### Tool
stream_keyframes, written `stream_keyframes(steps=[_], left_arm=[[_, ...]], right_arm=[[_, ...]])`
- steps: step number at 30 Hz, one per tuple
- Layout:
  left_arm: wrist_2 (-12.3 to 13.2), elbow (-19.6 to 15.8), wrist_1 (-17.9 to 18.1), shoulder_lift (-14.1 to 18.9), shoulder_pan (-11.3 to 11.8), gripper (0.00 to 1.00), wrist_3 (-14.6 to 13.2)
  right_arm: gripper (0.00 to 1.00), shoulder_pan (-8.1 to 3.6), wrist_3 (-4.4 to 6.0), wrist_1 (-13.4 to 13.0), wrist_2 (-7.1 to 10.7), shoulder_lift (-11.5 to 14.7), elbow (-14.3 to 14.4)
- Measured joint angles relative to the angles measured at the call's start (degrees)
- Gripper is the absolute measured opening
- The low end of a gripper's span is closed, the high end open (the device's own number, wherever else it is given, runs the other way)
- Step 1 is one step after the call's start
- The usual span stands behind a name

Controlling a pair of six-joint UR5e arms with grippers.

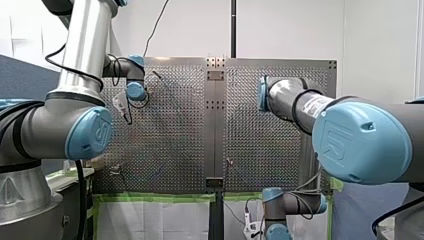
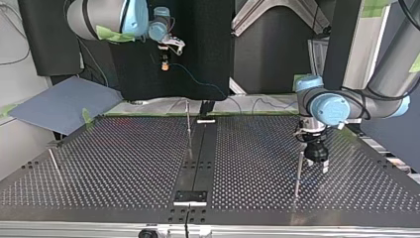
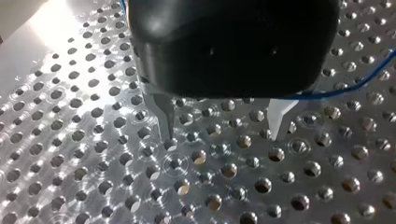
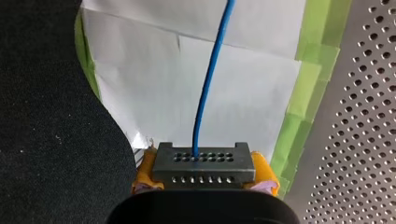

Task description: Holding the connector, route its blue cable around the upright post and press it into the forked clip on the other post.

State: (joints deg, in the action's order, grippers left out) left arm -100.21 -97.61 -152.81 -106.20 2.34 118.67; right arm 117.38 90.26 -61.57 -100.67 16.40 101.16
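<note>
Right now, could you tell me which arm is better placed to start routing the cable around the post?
Right, I'd say. My right gripper holds the connector, the blue cable running from it. My left gripper is open and empty, low over the table.

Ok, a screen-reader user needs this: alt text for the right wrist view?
A dark connector sits clamped in the yellow-padded jaws of my right gripper, its blue cable running ahead over white paper edged with green tape.

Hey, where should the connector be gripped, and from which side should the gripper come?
Probably take the connector by its two narrow ends, from behind, as my right gripper has it: yellow pads clamp the block's ends, leaving the holed face, where the blue cable exits, free.
</note>
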Motion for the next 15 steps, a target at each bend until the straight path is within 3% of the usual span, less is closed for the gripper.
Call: stream_keyframes(steps=[6, 15], left_arm=[[1.84, 0.01, 0.47, 0.0, 0.22, 1.0, 1.68], [2.12, 0.0, 0.54, 0.0, 0.34, 1.0, 1.98]], right_arm=[[0.0, -0.35, 1.35, 2.8, -0.46, 2.83, 2.28], [0.0, -0.74, 1.55, 6.65, -0.56, 7.06, 4.44]])
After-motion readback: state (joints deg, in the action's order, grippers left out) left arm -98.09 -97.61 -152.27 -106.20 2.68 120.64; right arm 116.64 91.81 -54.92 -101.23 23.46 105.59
